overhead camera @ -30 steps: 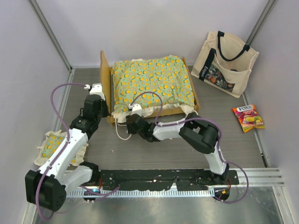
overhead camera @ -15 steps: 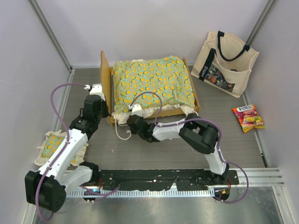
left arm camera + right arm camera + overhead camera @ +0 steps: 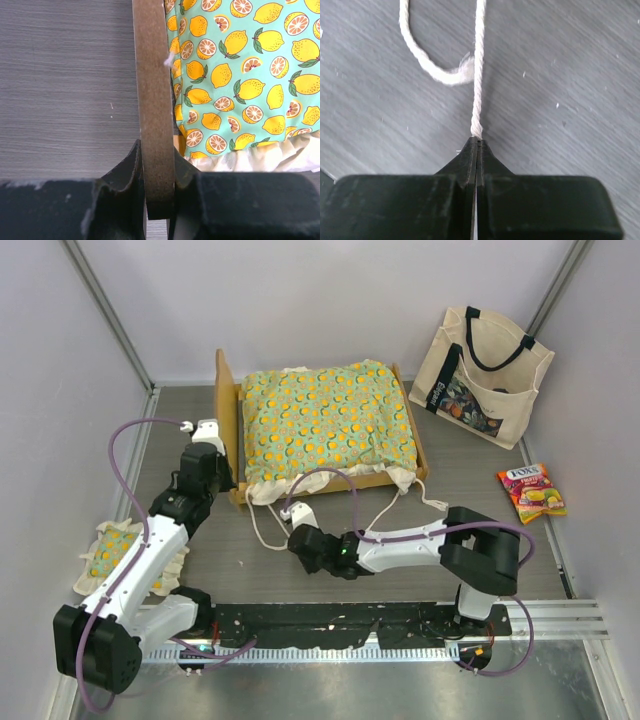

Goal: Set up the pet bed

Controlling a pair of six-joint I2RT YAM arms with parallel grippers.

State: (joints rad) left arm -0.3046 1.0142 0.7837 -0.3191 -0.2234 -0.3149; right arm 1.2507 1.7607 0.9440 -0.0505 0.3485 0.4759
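The pet bed's light-wood frame (image 3: pixel 224 390) stands at the table's back with its headboard on the left. The green orange-print mattress cushion (image 3: pixel 330 420) lies in it, its cream ruffle hanging over the near rail. My left gripper (image 3: pixel 226 480) is shut on the near end of the headboard (image 3: pixel 152 100); in its wrist view the jaws (image 3: pixel 159 185) clamp the board's edge, with the cushion (image 3: pixel 240 75) on the right. My right gripper (image 3: pixel 291 528) is low over the table in front of the bed, shut on a cream tie cord (image 3: pixel 479 75) of the cushion, pinched at the fingertips (image 3: pixel 477 142).
A small matching ruffled pillow (image 3: pixel 115 550) lies at the left edge beside the left arm. A cream tote bag (image 3: pixel 485 375) leans at the back right. A candy packet (image 3: pixel 532 492) lies on the right. Another tie cord (image 3: pixel 425 495) trails from the bed's near right corner.
My right gripper has drawn back from the bed's near rail toward the front edge, pulling the tie cord out across the table. The left gripper and bed have stayed put.
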